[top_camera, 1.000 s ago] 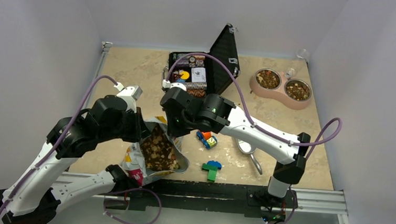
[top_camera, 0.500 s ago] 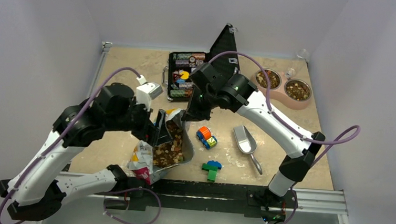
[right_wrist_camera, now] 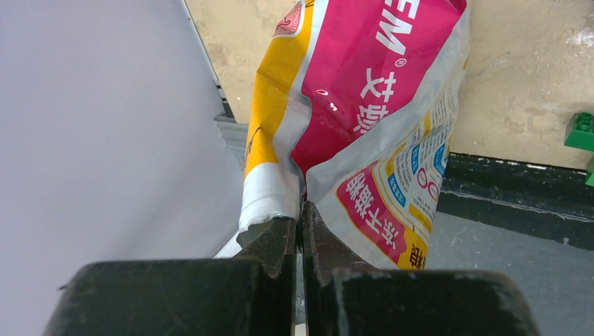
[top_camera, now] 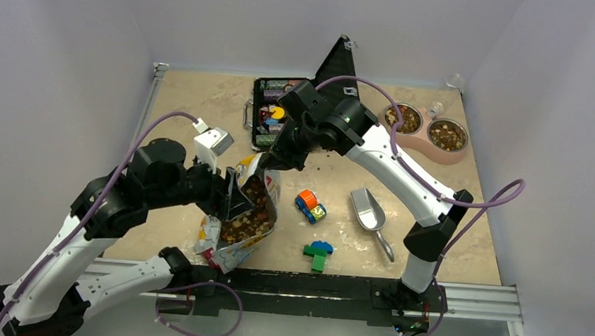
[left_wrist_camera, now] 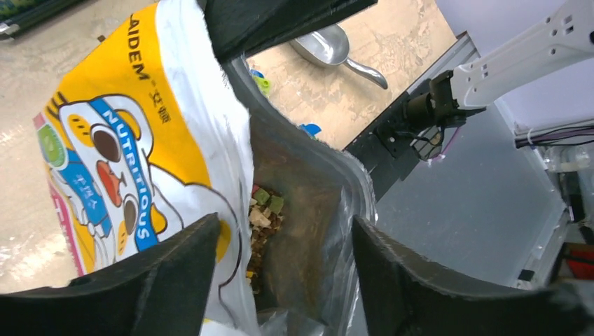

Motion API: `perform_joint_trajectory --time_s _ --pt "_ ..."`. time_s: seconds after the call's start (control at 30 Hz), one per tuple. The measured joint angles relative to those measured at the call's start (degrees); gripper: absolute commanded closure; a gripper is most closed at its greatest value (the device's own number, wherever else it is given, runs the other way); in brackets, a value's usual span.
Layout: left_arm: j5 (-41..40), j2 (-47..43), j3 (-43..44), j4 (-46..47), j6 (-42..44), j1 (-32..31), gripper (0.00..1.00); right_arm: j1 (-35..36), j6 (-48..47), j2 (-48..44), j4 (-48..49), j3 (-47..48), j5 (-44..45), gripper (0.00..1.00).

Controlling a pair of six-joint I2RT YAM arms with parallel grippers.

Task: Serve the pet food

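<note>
Kibble (top_camera: 248, 215) sits loose in the lower part of the bag (top_camera: 212, 239). The bag stands near the front edge of the table (top_camera: 196, 105), mouth up and gaping. There's more kibble in both cups of the pink double bowl (top_camera: 421, 143), far right and well apart from the bag.

Right gripper (right_wrist_camera: 301, 220): pads pressed together, pinching a thin bit of the bag's rim film. Left gripper (left_wrist_camera: 284, 231): fingers (left_wrist_camera: 175, 273) spread, with the opposite rim and the open cavity between them. Can't tell if either pad touches the film.

Reads as getting a hold on both sides of the mouth before moving or tipping the bag. To do it well:
- Close the left on one wall of the rim only, a bit below the edge. Catching both walls would seal the mouth.
- Bite deep enough. The film looks slick and the load is heavy and low, so a shallow pinch will likely slip.
- Don't pull the two grips apart hard. Just enough tension to hold the mouth open.
- Hold the mouth above the kibble level until it's over the bowl, or it spills.

Scoop (top_camera: 369, 212) lies on the table right of the toy car (top_camera: 311, 206), touched by neither gripper. Blocks (top_camera: 318, 254) sit near the front edge and an open black case (top_camera: 282, 123) is behind the bag. Any path to the bowl should go above these.
</note>
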Motion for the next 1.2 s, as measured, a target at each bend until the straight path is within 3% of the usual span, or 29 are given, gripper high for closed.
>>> perform_joint_trajectory --time_s 0.07,0.13,0.27,0.37,0.6,0.7,0.83,0.97,1.2 --pt "-0.6 -1.9 -1.1 0.0 -0.9 0.0 0.44 -0.4 0.4 0.0 0.0 0.0 -0.1 1.0" --pt "-0.9 -4.0 -2.6 -0.1 -1.5 0.0 0.43 -0.8 0.6 0.0 0.0 0.0 -0.2 1.0" --pt "0.7 -6.8 -3.5 -1.0 -2.6 0.0 0.12 -1.3 0.7 -0.1 0.2 -0.3 0.0 1.0" --pt "2.8 -7.0 -2.9 -2.7 -4.0 0.0 0.07 -2.0 0.9 -0.6 1.0 -1.5 -0.2 1.0" --pt "6.3 -7.3 -3.3 -6.4 -5.7 0.0 0.34 -3.9 1.5 -1.8 1.5 -3.5 -0.4 1.0" --pt "8.1 -7.1 -4.9 -6.9 -6.1 -0.1 0.35 -4.5 2.5 -3.2 2.2 -5.7 -0.4 1.0" --pt "8.6 -6.2 -5.2 -7.9 -6.0 -0.6 0.26 -5.0 3.7 -4.2 2.3 -7.1 -0.4 1.0" --pt "6.6 -4.2 -4.5 -8.6 -5.9 -4.5 0.23 -5.2 4.4 -4.2 2.5 -7.1 -0.4 1.0" --pt "-6.9 7.0 2.5 -14.7 -5.2 -17.7 0.38 -5.5 5.1 -4.2 2.5 -7.0 -0.4 1.0"
